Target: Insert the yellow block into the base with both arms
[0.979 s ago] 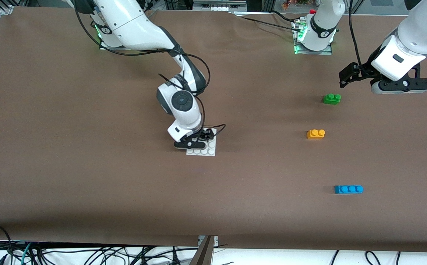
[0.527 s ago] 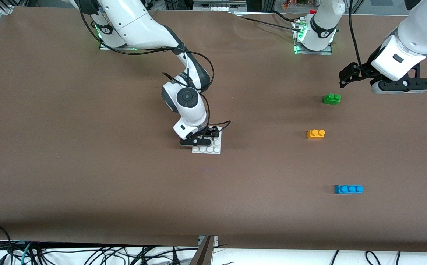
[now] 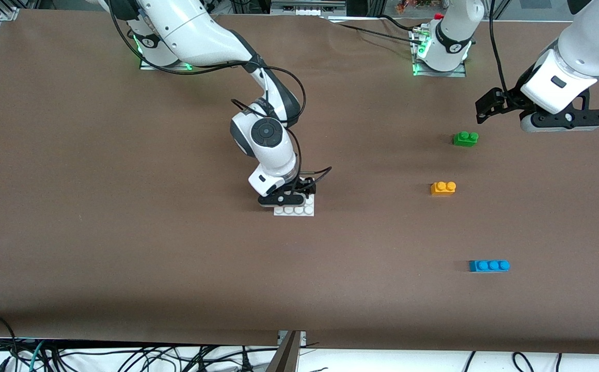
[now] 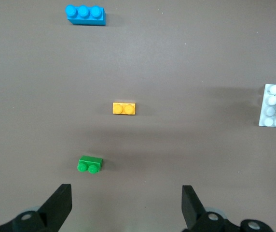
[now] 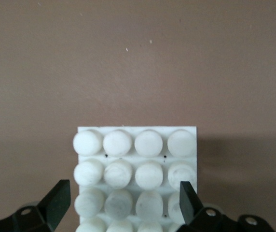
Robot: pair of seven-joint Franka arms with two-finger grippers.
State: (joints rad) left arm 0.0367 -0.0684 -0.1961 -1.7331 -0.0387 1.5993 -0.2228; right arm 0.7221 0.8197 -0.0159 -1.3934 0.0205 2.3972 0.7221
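The yellow block (image 3: 443,187) lies on the table toward the left arm's end; it also shows in the left wrist view (image 4: 124,108). The white base (image 3: 294,210) sits near the table's middle. My right gripper (image 3: 293,196) is above it, open and not holding it; part of the base is hidden under the hand. My left gripper (image 3: 487,109) hangs open and empty in the air beside the green brick (image 3: 466,138), its fingers wide apart (image 4: 127,203), and waits.
The green two-stud brick (image 4: 89,164) lies farther from the front camera than the yellow block. The blue three-stud brick (image 3: 489,265) lies nearer to that camera. The base also shows in the left wrist view (image 4: 273,108). Cables hang along the table's front edge.
My right gripper has moved toward the left arm's end of the table, and the base has moved with it. The left arm and the bricks have not moved.
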